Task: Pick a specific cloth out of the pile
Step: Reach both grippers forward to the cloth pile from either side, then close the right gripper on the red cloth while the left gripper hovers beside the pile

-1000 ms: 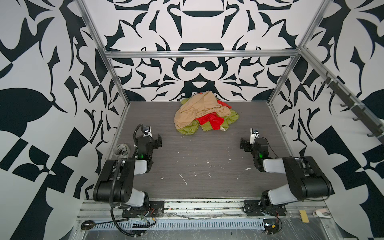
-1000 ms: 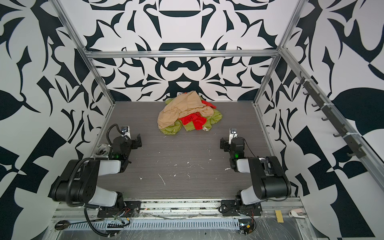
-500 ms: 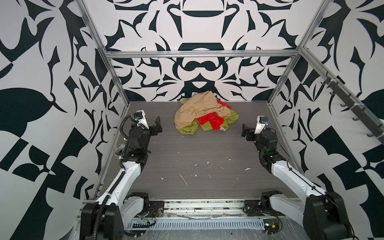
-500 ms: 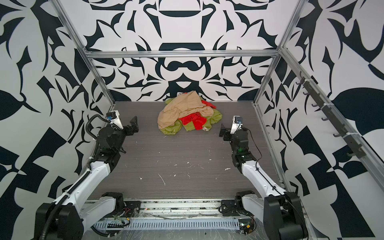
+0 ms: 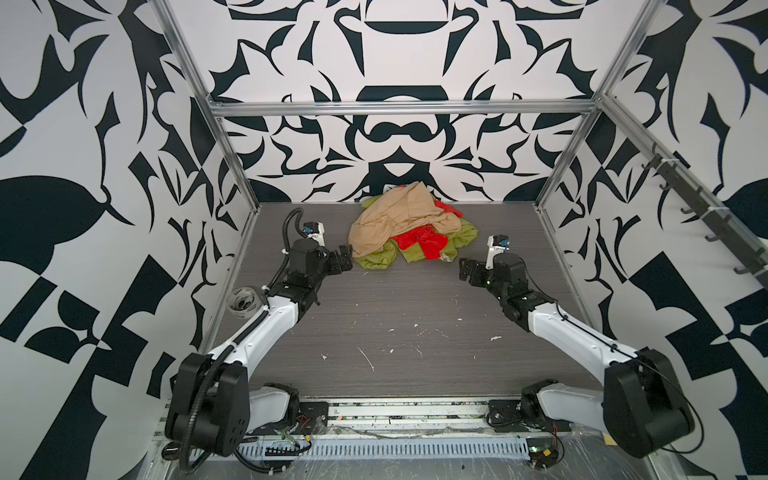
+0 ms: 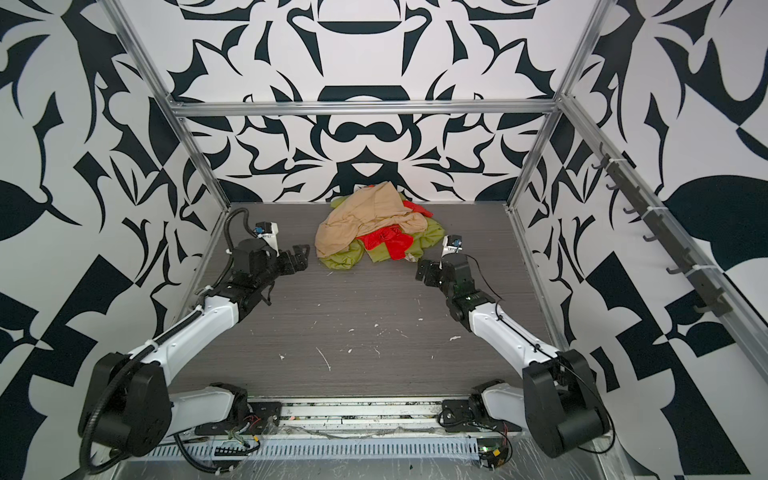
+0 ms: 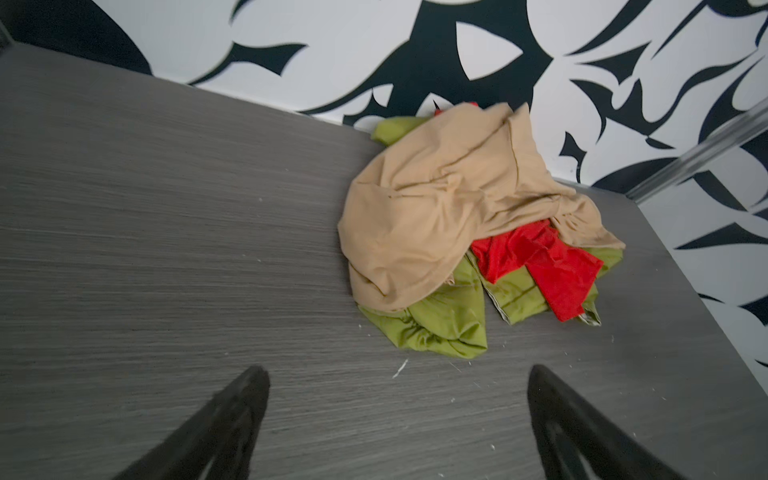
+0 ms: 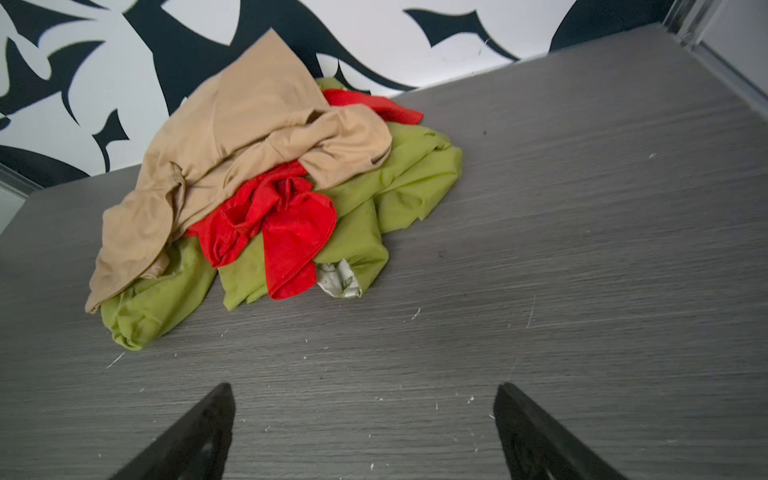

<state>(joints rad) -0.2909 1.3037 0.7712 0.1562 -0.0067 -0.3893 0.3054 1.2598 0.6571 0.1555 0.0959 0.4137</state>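
Enclosure: patterned black-and-white walls [image 5: 395,124] close in a grey wood-grain table [image 5: 395,332] on three sides.

Arms: both reach forward from the near edge, one along each side of the table.

The pile [image 5: 409,228] [image 6: 376,228] sits at the far middle of the table, against the back wall. It holds three cloths.
- Tan cloth [image 5: 395,220]: on top, draped over the left and rear of the heap.
- Green cloth [image 5: 376,262]: at the bottom, spreading out at the front and right.
- Red cloth [image 5: 424,243] [image 7: 552,270] [image 8: 291,224]: lying between the two. Its bunched front part is exposed at the front middle, resting on the green and partly tucked under the tan. A second red edge [image 8: 374,108] shows at the rear right of the heap.

Left gripper [image 5: 343,259] [image 6: 297,257] [image 7: 397,370]: jaws spread wide, nothing between them. It points at the pile's left edge, close to it but not touching; the left wrist view shows bare table between.

Right gripper [image 5: 469,270] [image 6: 426,272] [image 8: 363,386]: jaws likewise spread wide and empty. It stands to the right of the pile, clear of it, facing the heap.

Minor items: a roll of tape [image 5: 243,299] lies at the table's left edge beside the left arm. A small white printed scrap [image 8: 338,282] pokes out at the pile's front right, just beside the red cloth's lower end. White flecks [image 5: 365,357] are scattered over the near half of the table.
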